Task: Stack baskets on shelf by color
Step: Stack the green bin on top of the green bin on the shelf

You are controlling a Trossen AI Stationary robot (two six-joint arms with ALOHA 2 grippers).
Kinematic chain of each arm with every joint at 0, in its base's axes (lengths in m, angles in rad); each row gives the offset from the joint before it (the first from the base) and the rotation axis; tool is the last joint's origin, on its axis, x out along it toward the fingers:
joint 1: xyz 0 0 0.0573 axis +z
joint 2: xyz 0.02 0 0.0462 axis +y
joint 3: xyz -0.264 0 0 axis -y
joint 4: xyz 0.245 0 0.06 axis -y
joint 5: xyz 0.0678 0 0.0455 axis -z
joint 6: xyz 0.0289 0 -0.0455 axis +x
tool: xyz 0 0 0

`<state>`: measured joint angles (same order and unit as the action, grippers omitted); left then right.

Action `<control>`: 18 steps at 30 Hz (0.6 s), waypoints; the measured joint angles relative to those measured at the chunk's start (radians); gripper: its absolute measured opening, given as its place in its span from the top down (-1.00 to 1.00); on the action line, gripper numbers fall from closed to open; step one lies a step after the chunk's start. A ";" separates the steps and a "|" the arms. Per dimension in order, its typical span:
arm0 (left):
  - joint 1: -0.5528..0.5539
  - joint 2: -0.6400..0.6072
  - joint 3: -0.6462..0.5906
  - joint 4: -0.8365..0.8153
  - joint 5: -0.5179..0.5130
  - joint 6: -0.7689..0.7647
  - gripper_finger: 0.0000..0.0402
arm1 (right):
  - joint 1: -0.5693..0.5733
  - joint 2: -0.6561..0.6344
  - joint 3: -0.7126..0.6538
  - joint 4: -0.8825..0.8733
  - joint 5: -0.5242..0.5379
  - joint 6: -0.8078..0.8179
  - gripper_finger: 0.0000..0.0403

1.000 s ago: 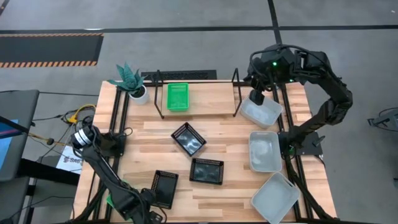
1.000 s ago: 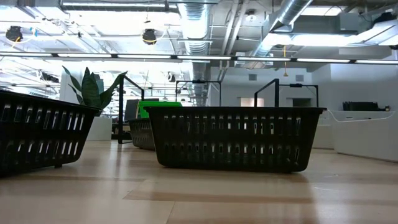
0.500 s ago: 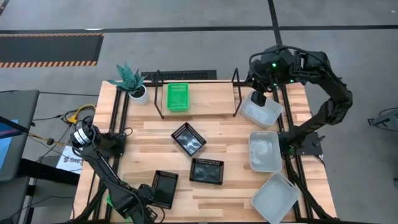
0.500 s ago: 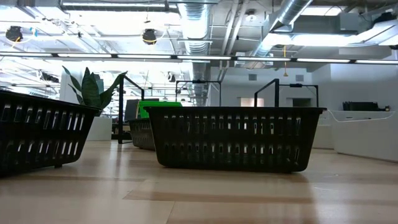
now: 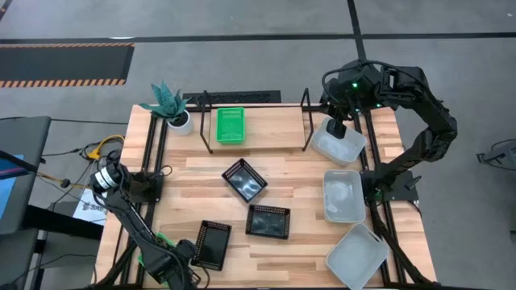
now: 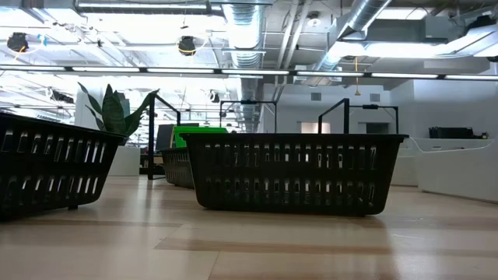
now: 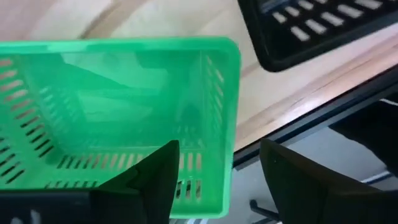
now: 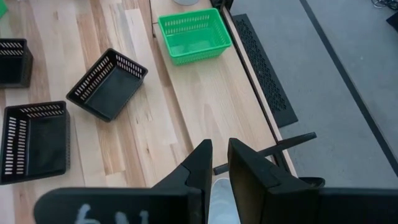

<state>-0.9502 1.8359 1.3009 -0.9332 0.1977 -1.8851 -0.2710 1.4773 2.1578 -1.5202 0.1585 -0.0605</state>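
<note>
Two pincers are working at opposite corners of your bench (image 5: 282, 173). Your left pincer (image 7: 211, 180) is sitting at about seven o'clock, its fingers spread either side of the end wall of a green basket (image 7: 118, 118) that is lying at the bench's near edge, beside a black basket (image 5: 213, 244). Your right pincer (image 8: 221, 171) is at about one o'clock, hovering empty high above a translucent white basket (image 5: 339, 145) just right of the shelf (image 5: 266, 129). One more green basket (image 5: 230, 125) is resting on the shelf board, toward eleven o'clock.
</note>
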 joint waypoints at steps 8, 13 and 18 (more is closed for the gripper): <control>0.005 0.000 -0.048 0.086 0.016 0.001 0.28 | 0.000 0.000 0.000 -0.011 0.000 0.000 0.61; 0.020 0.000 -0.048 0.091 0.025 0.004 0.79 | 0.000 0.000 0.000 -0.017 0.000 0.000 0.61; 0.031 0.000 -0.048 0.101 0.040 -0.004 0.97 | 0.000 0.000 0.000 -0.016 0.000 -0.001 0.61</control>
<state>-0.9190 1.8359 1.2530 -0.8319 0.2372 -1.8892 -0.2710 1.4773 2.1578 -1.5364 0.1585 -0.0616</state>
